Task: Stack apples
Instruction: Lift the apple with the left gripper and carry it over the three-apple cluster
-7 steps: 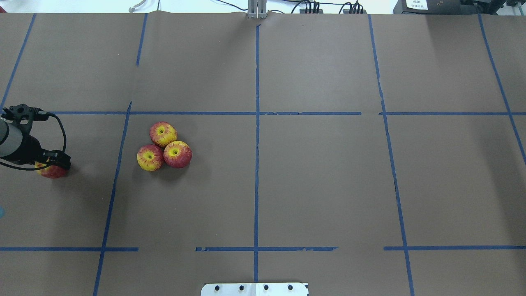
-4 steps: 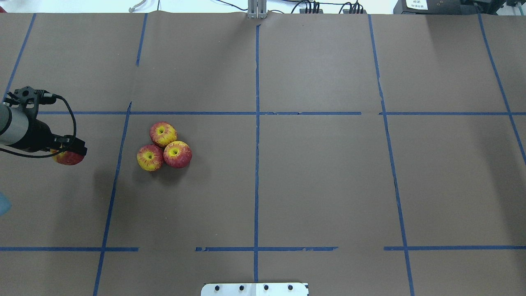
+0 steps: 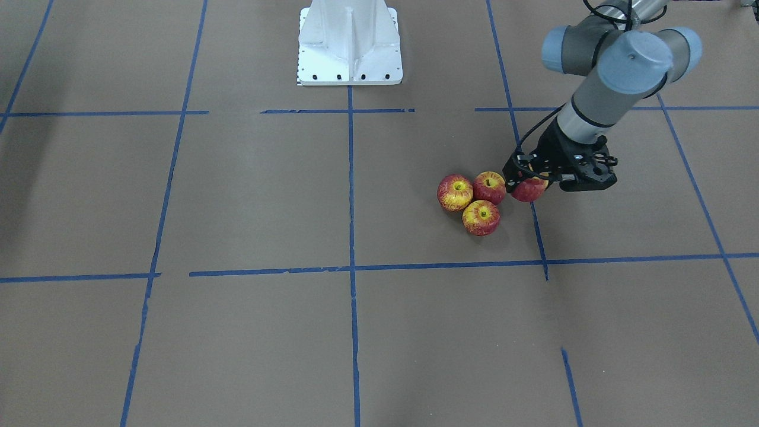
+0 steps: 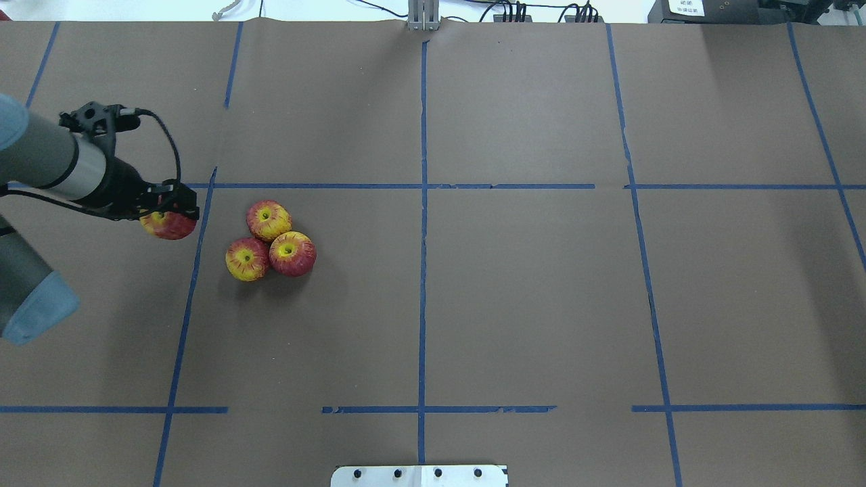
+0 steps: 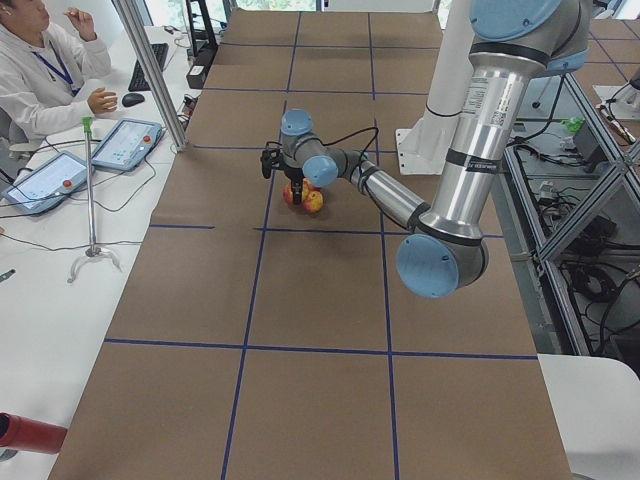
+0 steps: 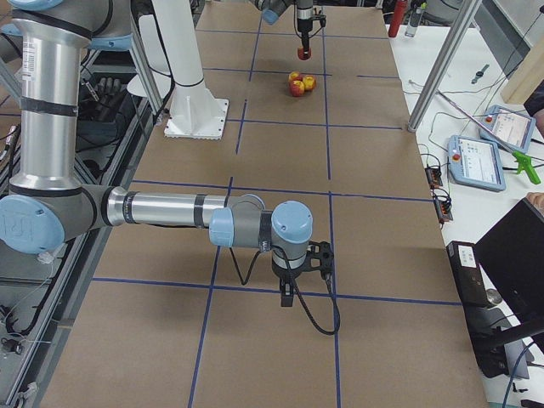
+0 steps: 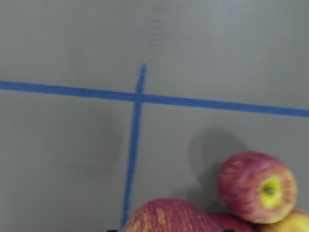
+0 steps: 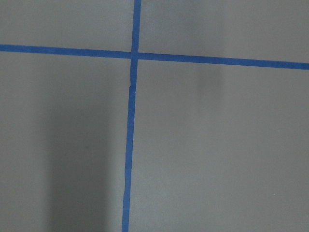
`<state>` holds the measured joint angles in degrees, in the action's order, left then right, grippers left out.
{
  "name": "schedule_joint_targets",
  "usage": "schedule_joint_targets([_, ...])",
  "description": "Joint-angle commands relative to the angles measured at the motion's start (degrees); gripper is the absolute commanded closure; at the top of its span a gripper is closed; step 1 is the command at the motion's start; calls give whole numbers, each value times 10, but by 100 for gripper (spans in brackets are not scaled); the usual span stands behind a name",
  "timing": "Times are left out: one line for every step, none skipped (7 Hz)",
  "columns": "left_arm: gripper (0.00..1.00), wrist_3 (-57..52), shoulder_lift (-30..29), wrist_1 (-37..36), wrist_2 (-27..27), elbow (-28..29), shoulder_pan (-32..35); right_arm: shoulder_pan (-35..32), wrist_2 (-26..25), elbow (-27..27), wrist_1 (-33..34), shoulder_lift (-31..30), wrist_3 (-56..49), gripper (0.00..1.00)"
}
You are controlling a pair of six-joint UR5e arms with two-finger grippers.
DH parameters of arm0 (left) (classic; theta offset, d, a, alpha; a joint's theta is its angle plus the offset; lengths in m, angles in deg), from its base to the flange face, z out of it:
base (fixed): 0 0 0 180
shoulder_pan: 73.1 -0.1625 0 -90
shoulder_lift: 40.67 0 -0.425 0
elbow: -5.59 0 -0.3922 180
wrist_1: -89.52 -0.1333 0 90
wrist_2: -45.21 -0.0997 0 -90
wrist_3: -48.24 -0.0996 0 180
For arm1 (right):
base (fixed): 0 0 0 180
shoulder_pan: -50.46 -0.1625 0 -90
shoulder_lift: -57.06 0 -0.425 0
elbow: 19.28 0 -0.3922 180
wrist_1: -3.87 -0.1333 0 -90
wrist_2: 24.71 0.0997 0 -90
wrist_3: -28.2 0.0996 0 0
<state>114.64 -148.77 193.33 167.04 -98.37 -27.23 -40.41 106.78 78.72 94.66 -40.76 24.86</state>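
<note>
Three apples lie touching in a cluster on the brown table: one at the far side (image 4: 268, 220), one near left (image 4: 247, 260), one near right (image 4: 292, 253). They also show in the front view (image 3: 481, 217). My left gripper (image 4: 173, 215) is shut on a fourth apple (image 4: 169, 225) and holds it above the table, just left of the cluster. In the left wrist view the held apple (image 7: 169, 215) fills the bottom edge, with a cluster apple (image 7: 258, 186) to its right. My right gripper (image 6: 289, 289) shows only in the exterior right view, far from the apples; I cannot tell its state.
Blue tape lines (image 4: 423, 203) divide the table into squares. The white robot base (image 3: 350, 41) stands at the near middle edge. A metal pole (image 5: 150, 70) and tablets (image 5: 125, 143) stand at the operators' side, where a person (image 5: 40, 60) sits.
My left gripper has moved right and away from the robot with the apple in it, from the table's left edge to just beside the cluster. The three apples have not moved.
</note>
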Motion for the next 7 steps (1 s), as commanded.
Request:
schedule_joint_targets([100,43,-43,-18,-4,17,-34,0,0,0,0,0,0,0])
schedule_joint_targets([100,46,-41,-17,-4,22,-38,0,0,0,0,0,0,0])
schedule_joint_targets([100,45,-43,-17,-4,27,-39,0,0,0,0,0,0,0])
schedule_joint_targets([100,45,-44,-17,-18,32,-45,0,0,0,0,0,0,0])
schedule_joint_targets([100,45,-49,-17,-25,34,-46,0,0,0,0,0,0,0])
schedule_joint_targets([100,45,-49,-17,-26,35,-47,0,0,0,0,0,0,0])
schedule_joint_targets([100,44,-49,-17,-26,39,-47,0,0,0,0,0,0,0])
